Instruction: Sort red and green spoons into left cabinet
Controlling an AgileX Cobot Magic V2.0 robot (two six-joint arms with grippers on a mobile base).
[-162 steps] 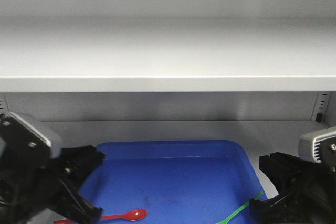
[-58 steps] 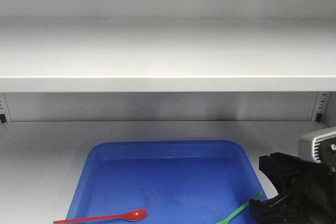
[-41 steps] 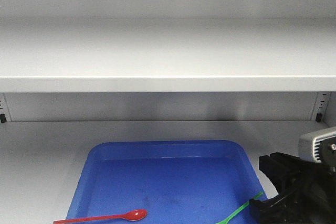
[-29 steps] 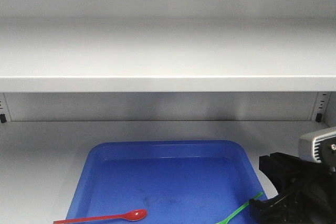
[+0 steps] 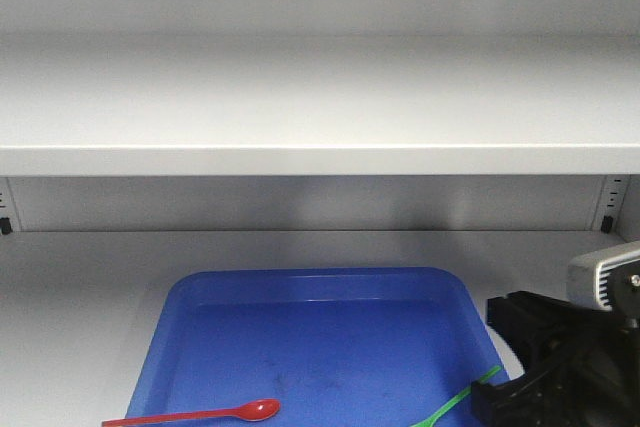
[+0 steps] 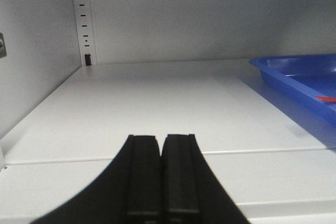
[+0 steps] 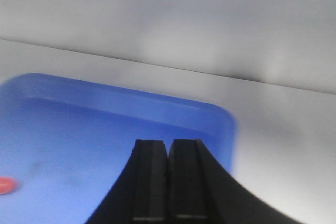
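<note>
On the far left of the pale grey-white cabinet interior (image 5: 320,97), the lower floor panel is just bare, with a perforated peg-hole strip (image 6: 83,19) running up the back corner at about 11 o'clock in the left wrist view. Left gripper (image 6: 163,145) pokes in from the 6 o'clock edge of that view, hovering in front of the floor panel, its two black fingers pressed together with nothing between them. It doesn't show up in the front view at all.

Moving right, the flat blue plastic tray (image 5: 320,282) with rounded corners sits on the cabinet floor, under the flat horizontal shelf (image 5: 320,159). Thin red plastic spoon (image 5: 200,413) lies in the tray at roughly 7 o'clock, handle running off toward the left rim and the small oval bowl pointing right. From the left wrist cam you only catch a sliver of red at 3 o'clock inside the tray.

Further right, the thin bright green plastic spoon (image 5: 462,396) lies diagonally at the tray's 5 o'clock corner, upper end just beside the right arm's black hardware. I can't tell whether they actually touch.

Right gripper (image 7: 167,153) hangs above the tray near its right side. The wrist view is blurry, but the fingers look shut tight with nothing in them. The red spoon's bowl peeks in at 8 o'clock there.
</note>
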